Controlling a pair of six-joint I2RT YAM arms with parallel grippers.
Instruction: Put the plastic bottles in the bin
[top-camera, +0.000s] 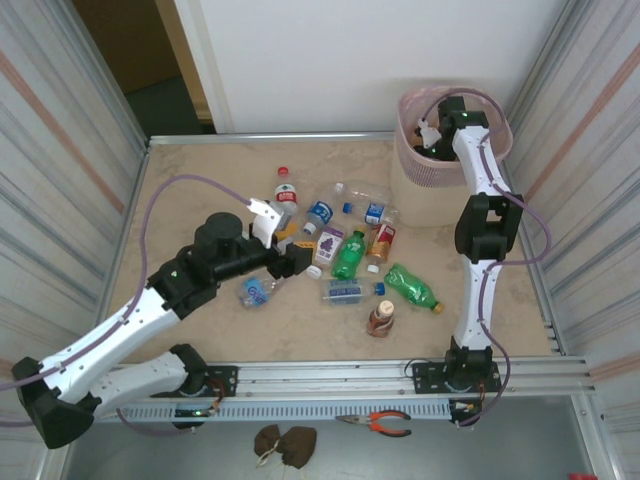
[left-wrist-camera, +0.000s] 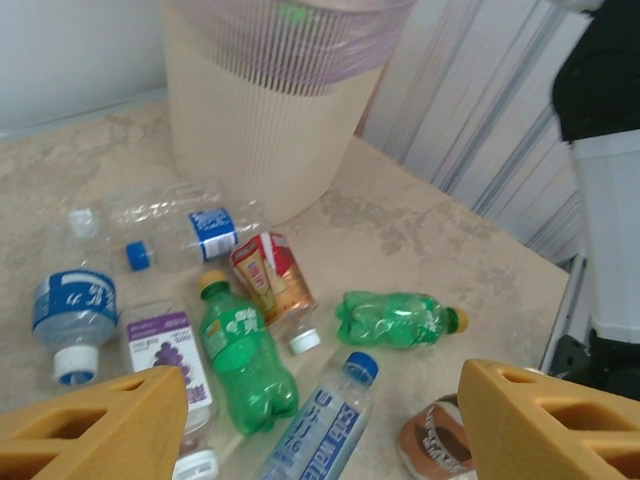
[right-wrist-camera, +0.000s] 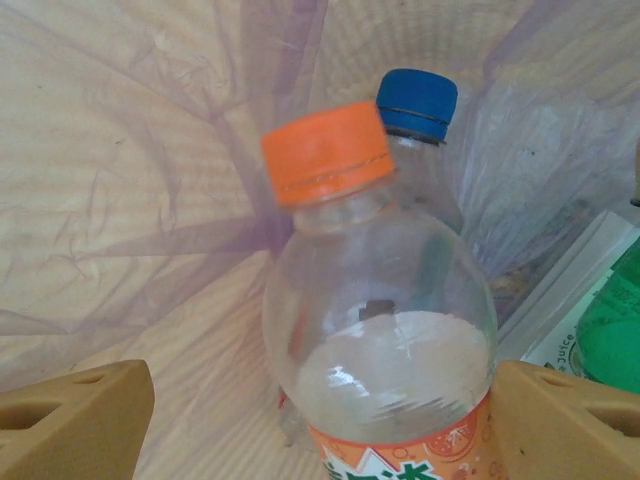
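Observation:
Several plastic bottles lie in a loose heap mid-table: a green one (top-camera: 349, 255) (left-wrist-camera: 243, 355), another green one (top-camera: 412, 285) (left-wrist-camera: 395, 318), a blue-labelled clear one (top-camera: 345, 291) (left-wrist-camera: 320, 420), a brown one (top-camera: 381, 318) and a red-capped one (top-camera: 286, 190). My left gripper (top-camera: 283, 240) (left-wrist-camera: 325, 420) hovers open over the heap's left side, holding nothing. My right gripper (top-camera: 435, 140) (right-wrist-camera: 322, 400) is down inside the bin (top-camera: 410, 165) (left-wrist-camera: 250, 130), jaws open. An orange-capped clear bottle (right-wrist-camera: 380, 330) stands between its fingers, against the right finger and apart from the left one. A blue-capped bottle (right-wrist-camera: 417, 105) is behind it.
The pink bag liner (right-wrist-camera: 120, 200) surrounds the right gripper, with a green bottle (right-wrist-camera: 615, 330) at its right. The bin stands at the back right corner beside the corrugated wall. Pliers (top-camera: 375, 424) lie on the front ledge below the rail.

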